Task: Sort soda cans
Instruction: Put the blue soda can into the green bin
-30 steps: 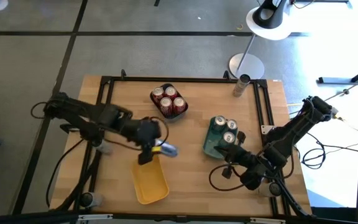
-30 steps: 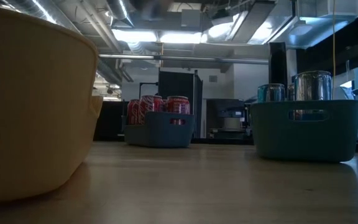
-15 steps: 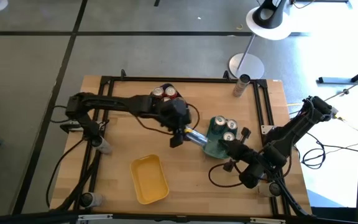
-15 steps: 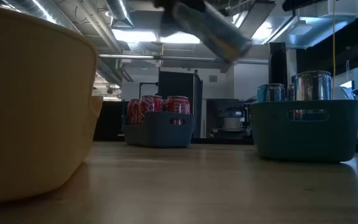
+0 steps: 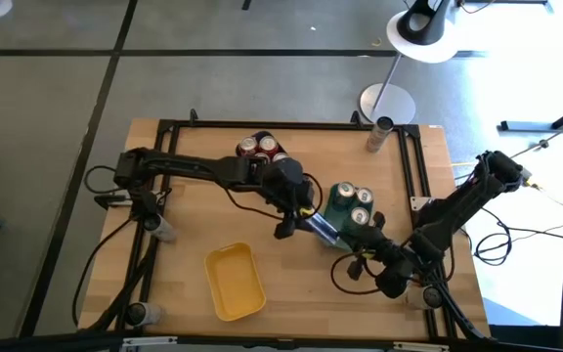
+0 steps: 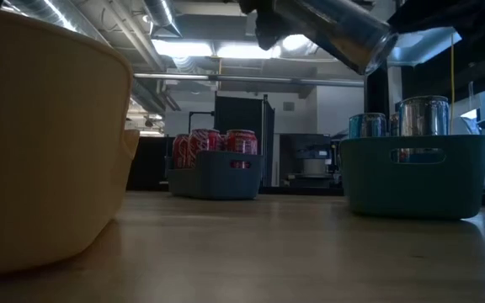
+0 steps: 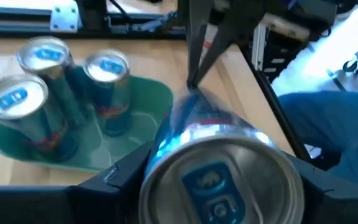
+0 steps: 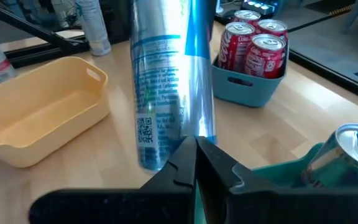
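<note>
Your left gripper [image 5: 306, 217], near bench centre, has its fingers clamped on a tall silver-and-blue metal soda can [image 5: 318, 228], tilted and off the wooden bench [image 5: 184, 210], approx over the 9 o'clock rim of the teal plastic tray [image 5: 332, 233] w/ matching cans, likely for sorting. Right gripper [image 5: 368, 248], fingers closed, empty, waits at the tray's 5 o'clock.

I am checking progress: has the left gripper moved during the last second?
Yes. The left gripper, holding a silver-blue can, went from the yellow tray toward the teal tray.
</note>
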Robot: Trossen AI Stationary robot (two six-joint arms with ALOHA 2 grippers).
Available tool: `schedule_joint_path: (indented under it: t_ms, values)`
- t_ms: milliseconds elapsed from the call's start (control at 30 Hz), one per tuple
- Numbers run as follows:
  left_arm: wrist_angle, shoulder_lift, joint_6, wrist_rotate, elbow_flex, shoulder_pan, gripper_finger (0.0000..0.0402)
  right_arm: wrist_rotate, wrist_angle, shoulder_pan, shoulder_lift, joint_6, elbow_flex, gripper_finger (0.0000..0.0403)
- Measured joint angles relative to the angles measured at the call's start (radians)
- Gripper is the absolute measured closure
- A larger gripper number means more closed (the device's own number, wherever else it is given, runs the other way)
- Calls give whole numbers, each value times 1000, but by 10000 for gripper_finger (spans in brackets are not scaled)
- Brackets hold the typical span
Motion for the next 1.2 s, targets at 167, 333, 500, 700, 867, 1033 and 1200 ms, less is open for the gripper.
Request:
schedule_joint_path:
  t_ms: [167, 333, 500, 700, 867, 1033, 1200]
  values:
    - [62, 12, -1, -5, -4, 6, 177, 8, 22, -6, 0, 0, -35, 391]
    - [145, 26, -3, -14, -4, 8, 178, 9, 24, -34, 0, 4, -55, 391]
    - [292, 74, -9, -16, -3, 8, 179, 6, 42, -60, 2, 5, -74, 391]
    - [382, 120, -27, -16, 1, 9, 179, -16, -7, -73, 0, -27, -66, 391]
    - [369, 120, -24, -53, 4, 13, 179, -27, -200, -30, -54, -2, 37, 391]
    - [392, 162, -9, -155, 1, 13, 179, 14, -350, 34, -95, -8, 132, 391]
    - [527, 251, -30, -209, 2, 7, 179, 94, -388, 80, -113, -12, 148, 391]
